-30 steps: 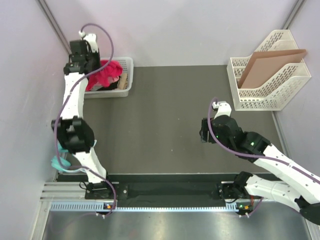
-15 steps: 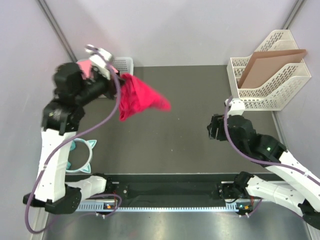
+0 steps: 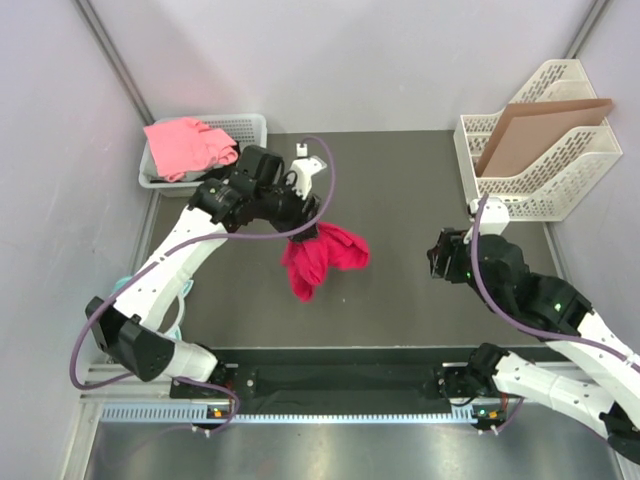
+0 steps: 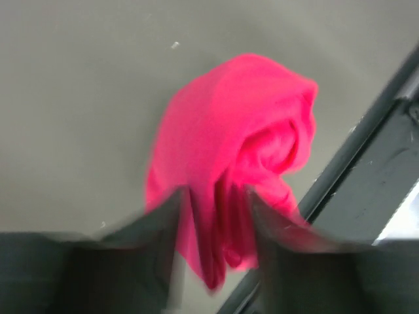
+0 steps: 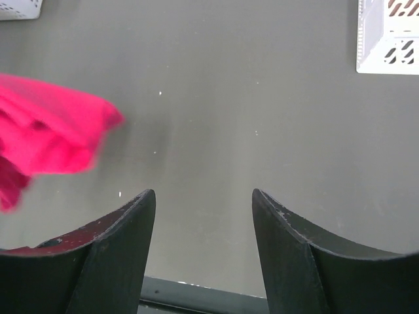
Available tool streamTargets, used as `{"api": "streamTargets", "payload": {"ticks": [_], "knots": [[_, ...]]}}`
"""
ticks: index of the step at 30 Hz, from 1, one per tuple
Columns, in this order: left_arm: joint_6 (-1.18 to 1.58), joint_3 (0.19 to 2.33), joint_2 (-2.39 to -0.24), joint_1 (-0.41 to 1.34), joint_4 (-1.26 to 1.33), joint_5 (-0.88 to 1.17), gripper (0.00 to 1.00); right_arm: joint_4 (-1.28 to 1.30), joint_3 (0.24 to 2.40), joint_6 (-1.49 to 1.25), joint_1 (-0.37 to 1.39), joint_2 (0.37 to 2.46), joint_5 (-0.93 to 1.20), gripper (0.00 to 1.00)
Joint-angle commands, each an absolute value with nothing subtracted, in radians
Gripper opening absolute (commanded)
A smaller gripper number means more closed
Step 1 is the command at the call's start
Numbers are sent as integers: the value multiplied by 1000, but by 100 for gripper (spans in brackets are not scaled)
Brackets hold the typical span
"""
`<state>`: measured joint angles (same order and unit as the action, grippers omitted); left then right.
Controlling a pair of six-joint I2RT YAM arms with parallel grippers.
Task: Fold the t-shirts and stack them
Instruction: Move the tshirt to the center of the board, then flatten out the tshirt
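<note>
The crimson-red t-shirt hangs bunched and blurred above the dark mat, near the centre. My left gripper hovers right over its upper edge. In the left wrist view the fingers stand apart, and a fold of the red t-shirt hangs in the gap of the left gripper. The salmon-pink t-shirt lies heaped in the white basket at the back left. My right gripper is open and empty over bare mat. Its wrist view shows the gripper with the red t-shirt at the left edge.
A white file rack holding a brown cardboard sheet stands at the back right; its corner shows in the right wrist view. Teal headphones peek out behind the left arm. A black rail runs along the mat's near edge.
The left arm has swung the red t-shirt out of the basket and over the mat, and its jaws have parted. The right gripper has drifted right and toward the back.
</note>
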<state>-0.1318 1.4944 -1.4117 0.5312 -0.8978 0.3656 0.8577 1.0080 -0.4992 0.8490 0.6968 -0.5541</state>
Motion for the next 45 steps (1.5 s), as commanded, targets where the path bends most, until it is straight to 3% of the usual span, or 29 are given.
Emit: {"api": "streamTargets", "payload": {"ticks": [1,3,6,11,17,24,41,44,45], "knots": [[-135,1450,-1394,566,-877,487,78,838,997,-517,862,729,-571,61],[-137,1389,-1371,572,-884,512,99,830,988,-517,862,761,-566,65],[-149,1266,-1327,571,-882,489,99,813,988,-509,864,811,-545,73],[-149,1100,-1258,566,-802,309,99,746,979,-505,864,890,-471,74],[-123,1029,-1365,568,-706,333,99,657,924,-520,867,1026,-370,71],[-127,1085,-1428,607,-741,440,97,618,865,-548,888,1023,-321,70],[-138,1143,-1543,788,-727,322,94,627,801,-601,888,956,-327,68],[-146,1163,-1574,790,-715,278,83,640,802,-607,888,943,-337,67],[-150,1175,-1580,790,-707,269,74,643,804,-610,888,942,-339,66]]}}
